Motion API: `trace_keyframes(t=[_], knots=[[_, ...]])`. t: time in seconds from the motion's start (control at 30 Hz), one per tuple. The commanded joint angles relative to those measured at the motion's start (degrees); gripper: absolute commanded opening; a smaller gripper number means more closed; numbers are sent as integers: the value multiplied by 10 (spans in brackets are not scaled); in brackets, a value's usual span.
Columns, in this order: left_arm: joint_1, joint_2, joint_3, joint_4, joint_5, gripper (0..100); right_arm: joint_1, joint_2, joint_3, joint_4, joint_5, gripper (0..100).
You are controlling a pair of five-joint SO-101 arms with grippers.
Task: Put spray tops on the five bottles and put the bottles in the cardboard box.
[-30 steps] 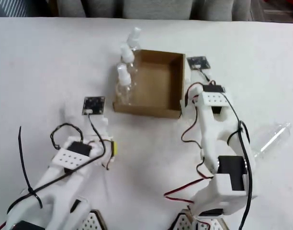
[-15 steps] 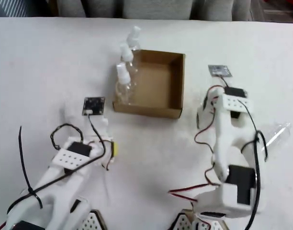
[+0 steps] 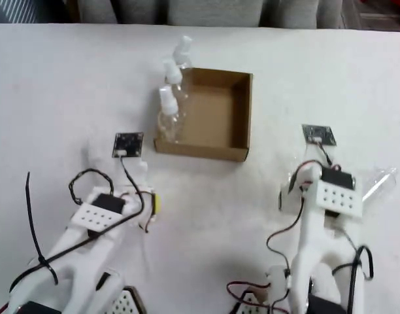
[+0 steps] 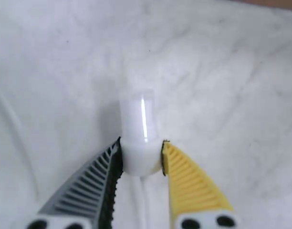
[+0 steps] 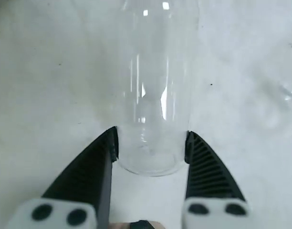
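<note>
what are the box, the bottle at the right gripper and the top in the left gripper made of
The cardboard box is brown, matte cardboard with raw cut edges. The clear bottle is see-through and glossy with bright highlights, probably plastic, though glass can't be ruled out. The spray top looks like smooth white plastic under a clear cap.

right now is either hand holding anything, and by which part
Yes: left hand grips a white spray top by its collar; right hand grips a clear bottle near its rounded end.
</note>
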Motion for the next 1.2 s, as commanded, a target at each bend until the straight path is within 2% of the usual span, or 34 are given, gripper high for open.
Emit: trace_keyframes(t=[0.0,0.2,0.43,0.8,0.97,1.17], knots=[[-6,-13,-3,-12,-7,21,15,-43,13,-13,25,161],[-6,-13,-3,-12,-7,21,14,-37,4,-5,58,209],[-6,-13,-3,-12,-7,21,14,-37,-75,95,99,245],[-6,-13,-3,-11,-7,21,13,-32,-170,124,95,252],[-6,-13,-3,-13,-7,21,-12,61,-224,124,93,235],[-6,-16,-4,-13,-8,21,-32,181,-309,128,33,148]])
